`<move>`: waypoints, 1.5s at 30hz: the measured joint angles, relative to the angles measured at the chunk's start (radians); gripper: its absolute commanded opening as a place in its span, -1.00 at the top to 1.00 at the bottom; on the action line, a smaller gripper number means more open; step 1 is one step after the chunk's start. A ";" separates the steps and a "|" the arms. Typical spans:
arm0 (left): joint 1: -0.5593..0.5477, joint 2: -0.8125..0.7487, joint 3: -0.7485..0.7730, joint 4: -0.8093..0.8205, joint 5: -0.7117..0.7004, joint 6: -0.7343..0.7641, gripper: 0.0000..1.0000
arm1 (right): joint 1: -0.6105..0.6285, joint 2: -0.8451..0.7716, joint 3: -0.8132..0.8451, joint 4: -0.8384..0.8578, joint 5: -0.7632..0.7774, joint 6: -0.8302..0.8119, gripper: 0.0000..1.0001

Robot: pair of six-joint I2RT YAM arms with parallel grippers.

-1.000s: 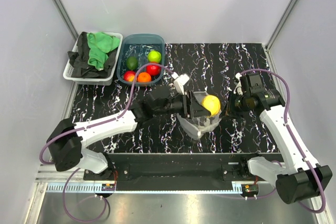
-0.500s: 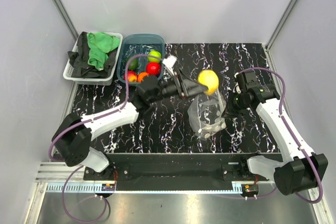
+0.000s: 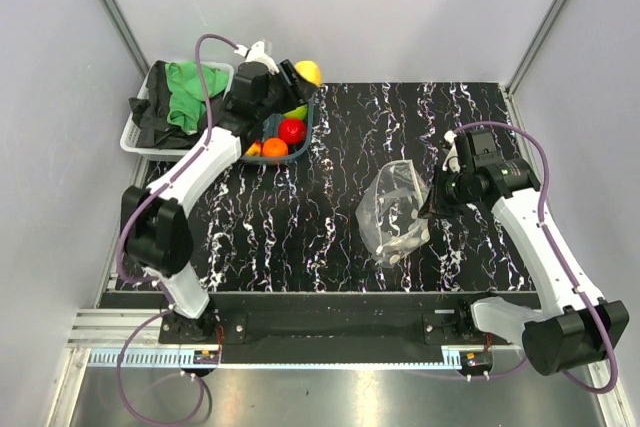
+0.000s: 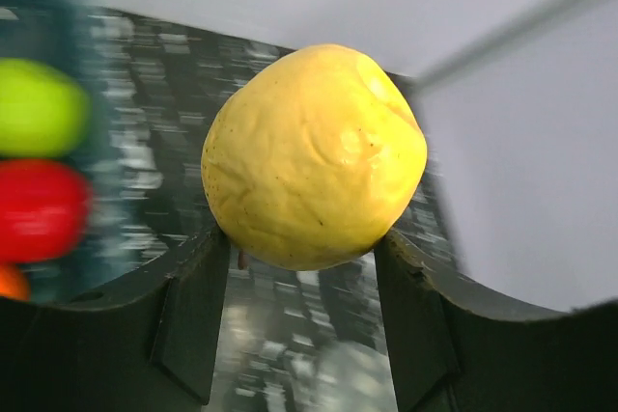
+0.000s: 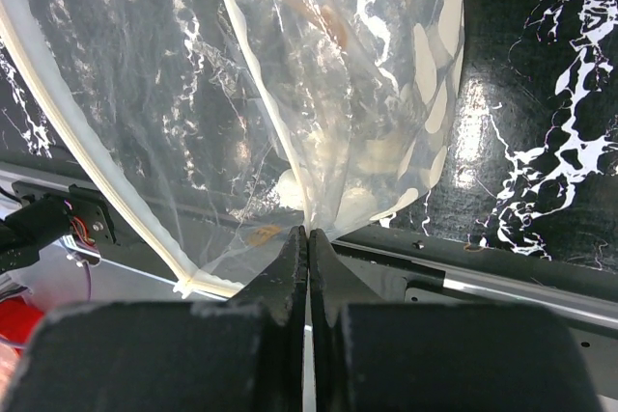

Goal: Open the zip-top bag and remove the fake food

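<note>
My left gripper is shut on a yellow fake fruit and holds it over the far right corner of the teal tub. In the left wrist view the yellow fruit sits between both fingers. The tub holds a red fruit, an orange one and a lime green one. My right gripper is shut on the right edge of the clear dotted zip-top bag, which hangs open and looks empty. In the right wrist view the bag is pinched at the fingertips.
A white basket with green and black cloths stands left of the tub at the far left. The black marbled table lies under the bag. Grey walls close the sides and back.
My left arm has swung the yellow fruit from above the bag, back and left, to over the tub. The right gripper keeps hold of the bag, which has slumped a little.
</note>
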 measured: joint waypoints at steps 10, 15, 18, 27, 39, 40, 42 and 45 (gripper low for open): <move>0.148 0.365 0.262 -0.140 -0.306 0.266 1.00 | 0.000 -0.061 0.000 -0.027 0.007 -0.006 1.00; 0.170 0.548 0.459 -0.174 -0.340 0.274 0.92 | 0.000 -0.064 0.000 -0.039 0.008 -0.003 1.00; 0.183 0.628 0.526 -0.185 -0.340 0.239 0.73 | 0.000 -0.064 0.000 -0.040 0.008 0.002 1.00; 0.257 0.702 0.534 -0.200 -0.304 0.110 -0.98 | 0.000 -0.075 0.000 -0.040 0.015 0.025 1.00; 0.254 0.602 0.505 -0.213 -0.212 0.159 -0.98 | 0.000 0.010 0.142 -0.127 0.185 0.007 1.00; 0.250 0.573 0.484 -0.214 -0.202 0.162 -0.98 | 0.000 0.020 0.162 -0.139 0.208 0.003 1.00; 0.238 0.462 0.390 -0.213 -0.188 0.167 -0.98 | 0.000 0.045 0.217 -0.175 0.244 -0.011 1.00; 0.201 0.297 0.257 -0.209 -0.183 0.174 -0.97 | 0.000 0.066 0.278 -0.177 0.258 -0.030 1.00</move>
